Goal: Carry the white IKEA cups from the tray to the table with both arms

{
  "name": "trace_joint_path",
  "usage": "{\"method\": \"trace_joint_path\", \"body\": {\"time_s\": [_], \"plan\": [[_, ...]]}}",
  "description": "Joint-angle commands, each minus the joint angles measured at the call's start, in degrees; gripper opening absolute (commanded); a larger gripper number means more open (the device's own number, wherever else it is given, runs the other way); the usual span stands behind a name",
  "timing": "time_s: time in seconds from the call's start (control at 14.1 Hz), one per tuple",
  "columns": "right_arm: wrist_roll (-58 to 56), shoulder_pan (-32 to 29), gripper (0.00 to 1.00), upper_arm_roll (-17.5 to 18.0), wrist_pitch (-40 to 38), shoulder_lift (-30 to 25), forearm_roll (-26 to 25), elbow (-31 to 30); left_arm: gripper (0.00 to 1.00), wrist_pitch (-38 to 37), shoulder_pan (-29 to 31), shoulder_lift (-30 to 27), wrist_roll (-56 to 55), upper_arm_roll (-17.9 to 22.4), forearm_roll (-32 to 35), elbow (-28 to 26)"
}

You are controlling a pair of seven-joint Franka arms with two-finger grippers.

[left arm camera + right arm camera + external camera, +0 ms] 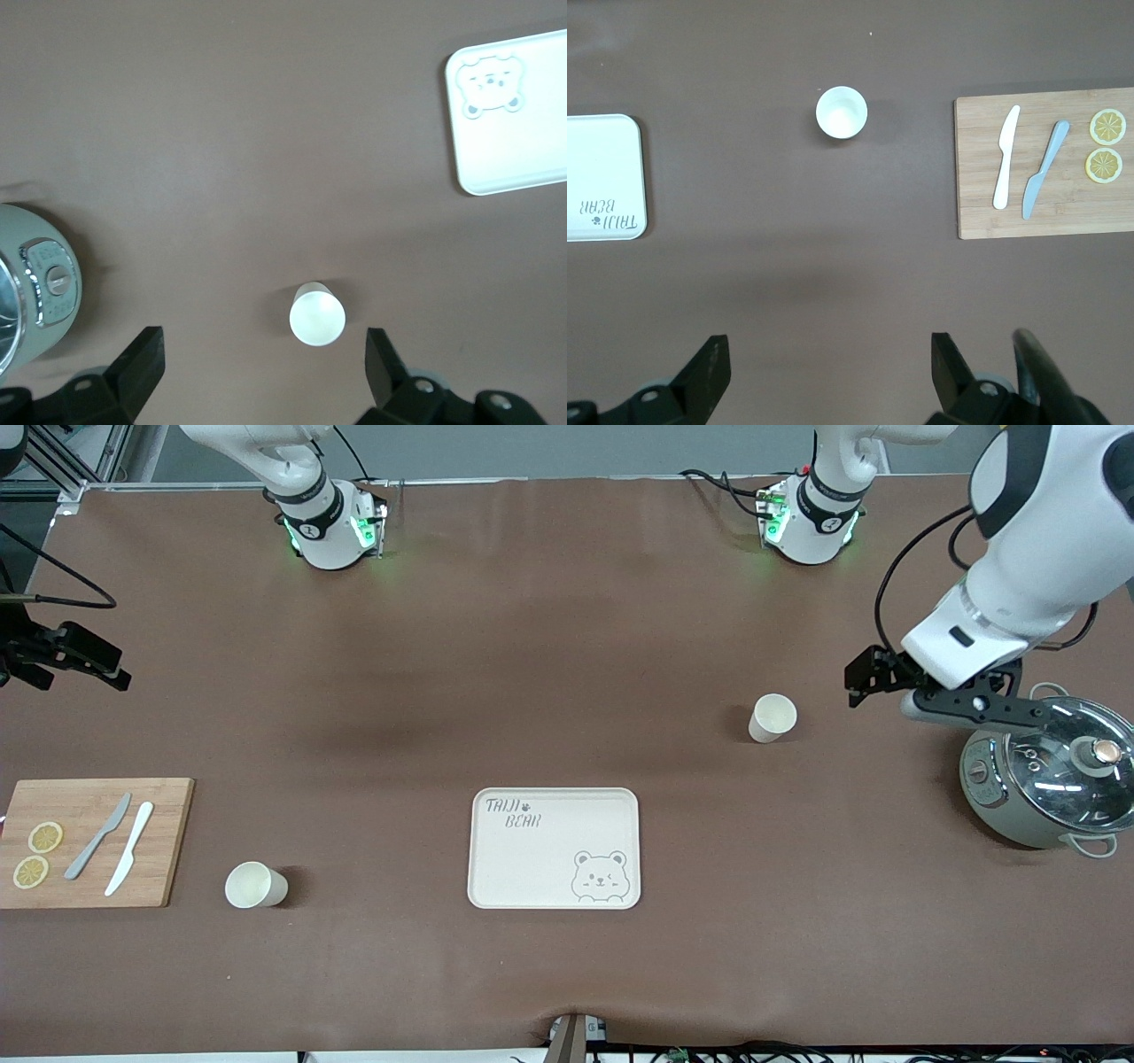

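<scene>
Two white IKEA cups stand upright on the brown table. One cup (772,717) (315,314) is toward the left arm's end, apart from the bear tray (554,848). My left gripper (861,682) (263,367) hangs open over bare table between this cup and the pot, with nothing between its fingers. The other cup (255,885) (842,112) stands beside the cutting board, toward the right arm's end. At that end my right gripper (111,669) (830,372) is open and empty over bare table, well away from its cup.
A wooden cutting board (89,841) (1045,164) carries two knives and two lemon slices. A lidded grey-green pot (1050,779) (35,283) stands under the left arm's wrist. The tray (514,115) (602,177) holds nothing.
</scene>
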Motion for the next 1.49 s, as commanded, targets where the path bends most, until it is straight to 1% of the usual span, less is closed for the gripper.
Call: {"method": "trace_joint_path", "body": {"time_s": [0.0,0.14,0.36,0.5,0.64,0.92,0.99,1.07,1.14,1.42], "plan": [[1.0,0.5,1.00,-0.1,-0.3,-0.9,-1.0,-0.1,1.00,-5.9,0.1,0.8,0.1,-0.2,-1.4,7.3],[0.9,0.5,1.00,0.0,-0.3,-0.9,-1.0,-0.2,1.00,-7.7,0.6,0.9,0.1,-0.1,-2.1,9.5],[0.9,0.5,1.00,0.0,-0.3,-0.9,-1.0,-0.2,1.00,-10.4,1.1,0.7,1.0,0.3,-1.1,9.3],[0.9,0.5,1.00,0.0,-0.4,-0.9,-0.9,-0.3,1.00,-12.4,3.1,0.0,2.3,0.4,-1.0,9.6],[0.9,0.5,1.00,0.0,-0.3,-0.9,-0.9,-0.3,1.00,-12.4,4.8,-0.9,2.5,0.2,-1.3,10.0],[0.9,0.5,1.00,0.0,-0.3,-0.9,-0.9,-0.3,1.00,-12.8,5.7,-1.1,2.1,0.4,-1.1,9.8],[0.9,0.5,1.00,0.0,-0.3,-1.0,-0.9,-0.3,1.00,-12.9,8.1,-1.0,2.0,-0.5,-1.3,9.8],[0.9,0.6,1.00,0.0,-0.3,-1.0,-0.9,-0.3,1.00,-12.8,10.5,-0.9,2.2,-3.2,-1.7,9.9],[0.9,0.6,1.00,0.0,-0.3,-1.0,-0.9,-0.3,1.00,-12.8,10.6,-0.9,2.5,-3.8,-1.7,9.9],[0.9,0.5,1.00,0.0,-0.3,-1.0,-0.9,-0.3,1.00,-12.8,10.6,-1.0,3.0,-3.8,-1.7,9.9]]}}
